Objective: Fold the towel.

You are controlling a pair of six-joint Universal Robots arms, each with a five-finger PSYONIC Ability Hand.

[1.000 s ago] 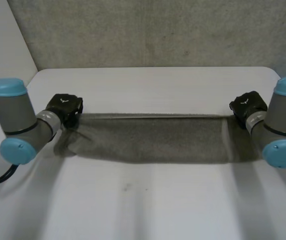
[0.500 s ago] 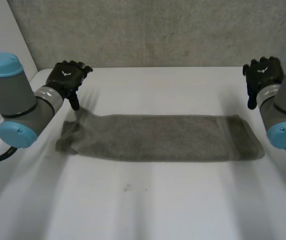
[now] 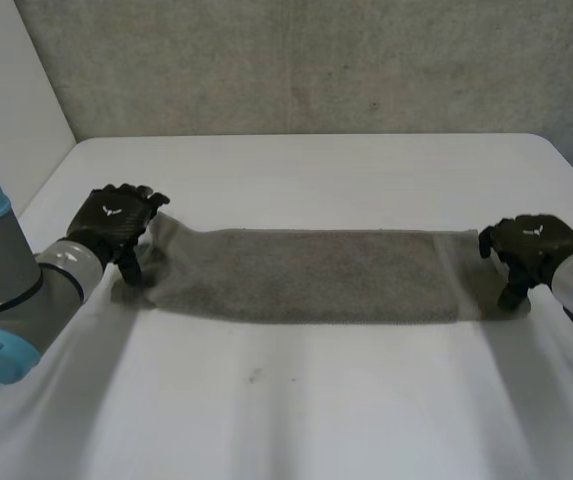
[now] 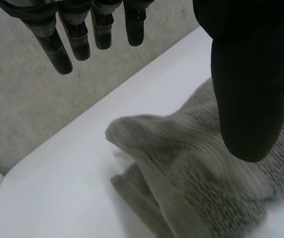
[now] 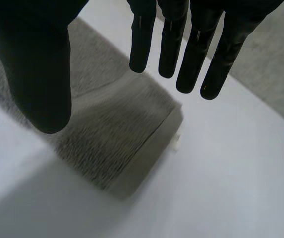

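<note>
A grey towel [image 3: 306,275] lies as a long strip across the white table [image 3: 306,400]. My left hand [image 3: 116,215] hovers over its rumpled left end, fingers straight and thumb apart, nothing between them. In the left wrist view the bunched towel end [image 4: 181,163] lies below the thumb [image 4: 251,74], apart from it. At the right end my right hand [image 3: 531,245] is open too. The right wrist view has the flat, hemmed towel end [image 5: 117,139] under the spread fingers [image 5: 196,44], which hold nothing.
A grey wall [image 3: 306,60] runs behind the table's far edge. The table's left edge passes close by the left arm [image 3: 16,290]. Bare tabletop stretches in front of and behind the towel.
Both hands let go of the towel's far corners, rose with fingers spread, then came down nearer over the towel's ends. The left end now lies rumpled.
</note>
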